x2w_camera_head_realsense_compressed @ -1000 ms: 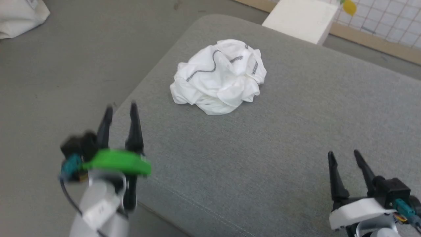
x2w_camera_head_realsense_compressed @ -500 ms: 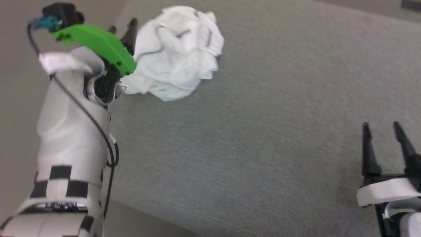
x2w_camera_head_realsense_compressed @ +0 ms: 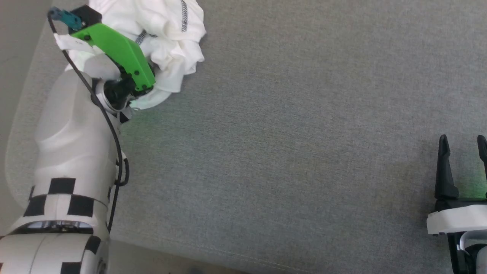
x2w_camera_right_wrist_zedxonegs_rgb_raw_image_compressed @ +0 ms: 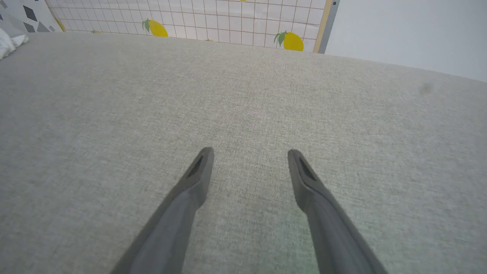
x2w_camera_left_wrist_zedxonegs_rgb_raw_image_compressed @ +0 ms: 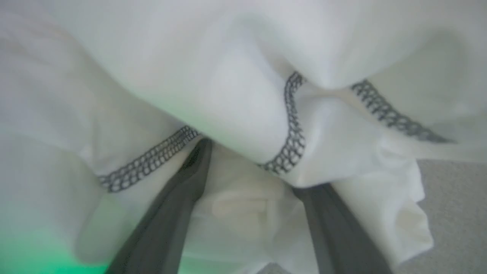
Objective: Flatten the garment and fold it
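The garment (x2w_camera_head_realsense_compressed: 167,34) is a crumpled white heap with dark grey zigzag stitching, lying at the far left of the grey cushion (x2w_camera_head_realsense_compressed: 289,125). My left arm reaches over it, and the wrist's green mount (x2w_camera_head_realsense_compressed: 118,53) covers the fingers. In the left wrist view, my left gripper (x2w_camera_left_wrist_zedxonegs_rgb_raw_image_compressed: 251,167) is open and pushed into the garment (x2w_camera_left_wrist_zedxonegs_rgb_raw_image_compressed: 236,106). Folds bulge between the spread fingers (x2w_camera_left_wrist_zedxonegs_rgb_raw_image_compressed: 190,179) and one tip is buried under a stitched hem. My right gripper (x2w_camera_head_realsense_compressed: 462,142) stands open at the lower right, far from the cloth. The right gripper (x2w_camera_right_wrist_zedxonegs_rgb_raw_image_compressed: 249,156) hovers over bare cushion with nothing between its fingers.
The cushion's rounded left edge (x2w_camera_head_realsense_compressed: 23,99) drops off close beside the garment and my left arm. Its front seam (x2w_camera_head_realsense_compressed: 236,255) runs along the bottom of the head view. Beyond the cushion's far side stands a tiled panel with lemon prints (x2w_camera_right_wrist_zedxonegs_rgb_raw_image_compressed: 228,23).
The head camera has tipped down and shifted. My left arm has reached forward from the cushion's edge to the garment and pushed its open fingers into the folds. The right gripper stays open.
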